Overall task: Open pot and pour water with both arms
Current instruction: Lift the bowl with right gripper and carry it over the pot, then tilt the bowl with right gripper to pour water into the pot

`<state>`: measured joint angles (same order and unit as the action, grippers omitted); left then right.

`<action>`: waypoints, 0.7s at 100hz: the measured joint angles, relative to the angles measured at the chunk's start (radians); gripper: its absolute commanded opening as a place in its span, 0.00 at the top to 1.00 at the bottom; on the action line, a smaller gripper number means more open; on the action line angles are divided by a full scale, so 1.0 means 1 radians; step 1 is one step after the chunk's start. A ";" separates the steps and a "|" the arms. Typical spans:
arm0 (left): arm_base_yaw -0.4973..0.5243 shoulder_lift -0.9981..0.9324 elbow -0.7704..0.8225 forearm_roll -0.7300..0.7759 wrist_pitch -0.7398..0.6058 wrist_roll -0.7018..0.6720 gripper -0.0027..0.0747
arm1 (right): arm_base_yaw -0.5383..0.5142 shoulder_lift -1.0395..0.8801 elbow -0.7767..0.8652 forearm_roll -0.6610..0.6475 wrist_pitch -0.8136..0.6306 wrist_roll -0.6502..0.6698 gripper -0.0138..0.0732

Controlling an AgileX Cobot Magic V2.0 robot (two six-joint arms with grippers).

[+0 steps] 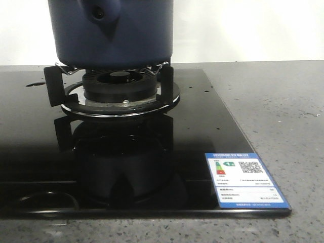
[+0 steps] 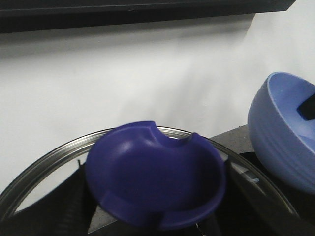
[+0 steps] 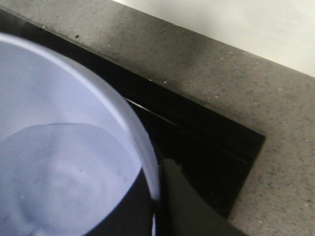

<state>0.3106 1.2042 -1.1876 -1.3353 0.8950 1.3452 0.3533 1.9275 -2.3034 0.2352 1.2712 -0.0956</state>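
The dark navy pot (image 1: 114, 33) stands on the burner grate at the top of the front view; its side nub with a round hole (image 1: 99, 14) faces the camera and its top is cut off. Neither arm shows in that view. In the left wrist view my left gripper (image 2: 155, 216) is shut on the dark blue knob (image 2: 152, 177) of a glass lid with a steel rim (image 2: 44, 160), held in front of the white wall. My right gripper (image 3: 160, 196) is shut on the rim of a periwinkle-blue bowl (image 3: 54, 147), which also appears beside the lid (image 2: 280, 137).
The gas burner (image 1: 120, 83) and its black pot supports (image 1: 53, 86) sit on a glossy black glass cooktop (image 1: 152, 167). An energy label sticker (image 1: 244, 179) lies at its front right corner. Grey speckled counter (image 1: 273, 111) surrounds it, with a white wall behind.
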 measured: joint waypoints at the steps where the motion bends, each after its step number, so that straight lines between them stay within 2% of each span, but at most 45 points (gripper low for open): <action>1: 0.000 0.000 0.000 0.000 0.000 0.000 0.45 | 0.003 0.002 0.000 0.000 -0.002 0.000 0.89; 41: 0.000 0.000 0.000 0.000 -0.002 0.000 0.45 | 0.060 0.006 0.043 -0.033 -0.238 -0.039 0.89; 60: 0.000 0.000 0.000 0.000 -0.006 0.000 0.45 | 0.062 -0.050 0.172 -0.041 -0.366 -0.064 0.89; 70: 0.000 0.000 0.000 0.000 -0.006 0.000 0.45 | 0.068 -0.102 0.282 -0.041 -0.488 -0.092 0.89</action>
<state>0.3106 1.2042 -1.1876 -1.3353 0.8893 1.3452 0.4210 1.8258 -2.0210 0.1940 0.7829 -0.1875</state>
